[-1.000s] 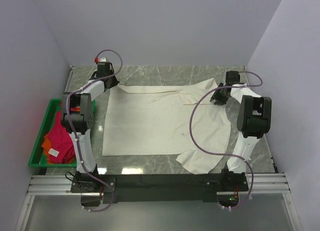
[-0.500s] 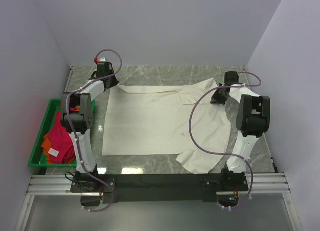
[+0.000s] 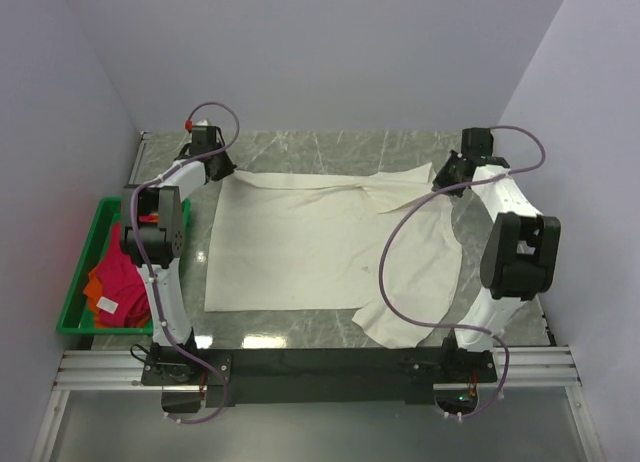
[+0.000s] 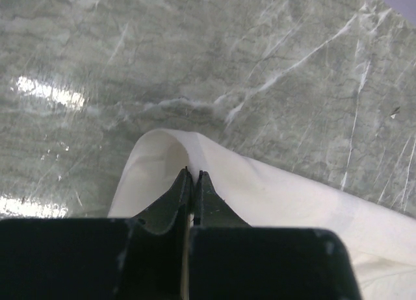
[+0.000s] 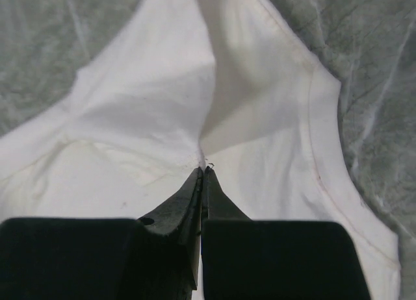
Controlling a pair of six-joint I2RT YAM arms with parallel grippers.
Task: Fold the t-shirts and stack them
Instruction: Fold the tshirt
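Currently, left gripper point(image 4: 193, 174): clamped on cream t-shirt point(image 3: 300, 247), far-left corner.
right gripper point(image 5: 203, 171): clamped on its far-right shoulder fold.
shirt: spread on table point(image 3: 300, 147), right side rumpled.
risk: thin pinch slips; uneven pull skews fold.

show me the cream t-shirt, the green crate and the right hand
cream t-shirt point(image 3: 300, 242): top view, middle of its body
green crate point(image 3: 82, 262): top view, left wall
right hand point(image 5: 202, 171): right wrist view, between fingertips

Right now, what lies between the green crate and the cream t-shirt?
In the top view, the left arm and bare marble table separate the crate from the cream t-shirt.
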